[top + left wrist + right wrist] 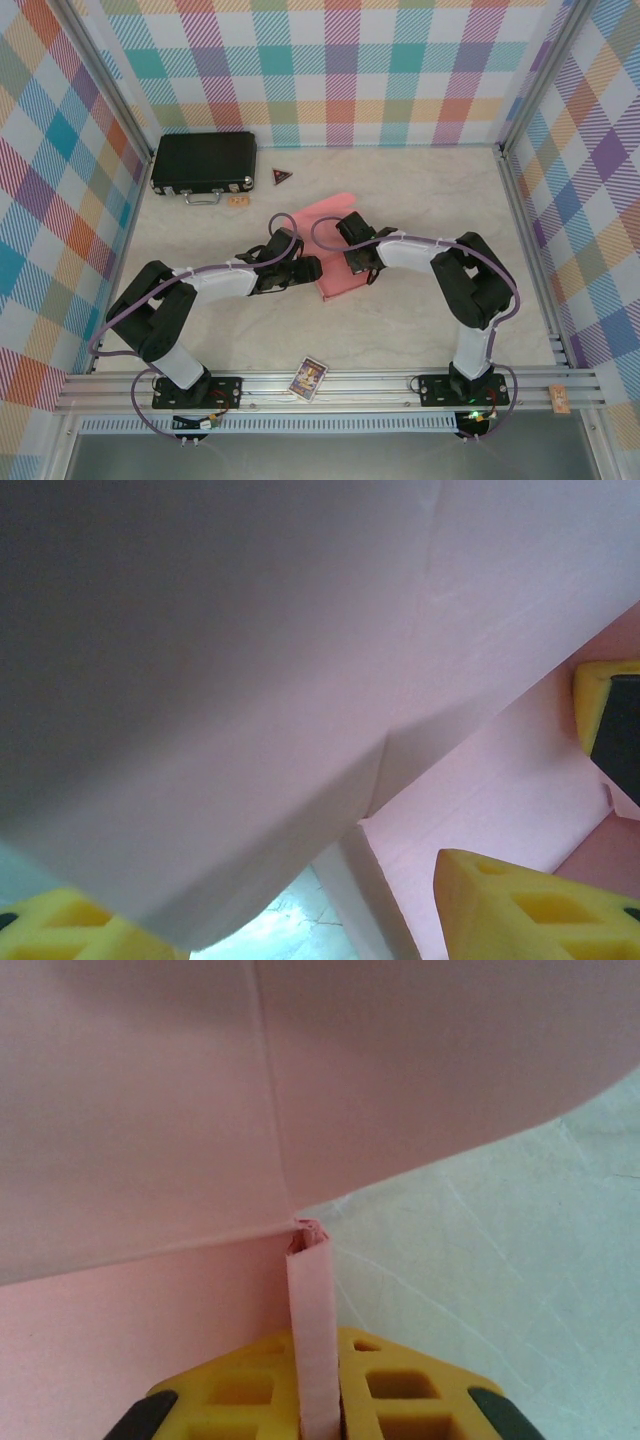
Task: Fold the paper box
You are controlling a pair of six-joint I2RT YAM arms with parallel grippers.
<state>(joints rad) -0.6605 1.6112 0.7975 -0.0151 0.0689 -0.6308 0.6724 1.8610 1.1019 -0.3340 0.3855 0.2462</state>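
Marbled bench (400, 325), mid-fold: your right tool (318, 1360) pinches a flap (312, 1300) of the paper box (325, 215), left tool (270, 905) apart astride a panel (250, 680); next likely calls for creasing it upright.

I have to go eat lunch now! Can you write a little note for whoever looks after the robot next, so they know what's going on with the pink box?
Right gripper: shut, pinching a narrow pink strip of the paper box.
Left gripper: open, with its fingers spread and a pink panel leaning over them.
Box: in the middle of the table, between the two grippers.
Done: some panels are lifted and creased.
Left: it is not a closed box yet, so the rest of the folding remains.
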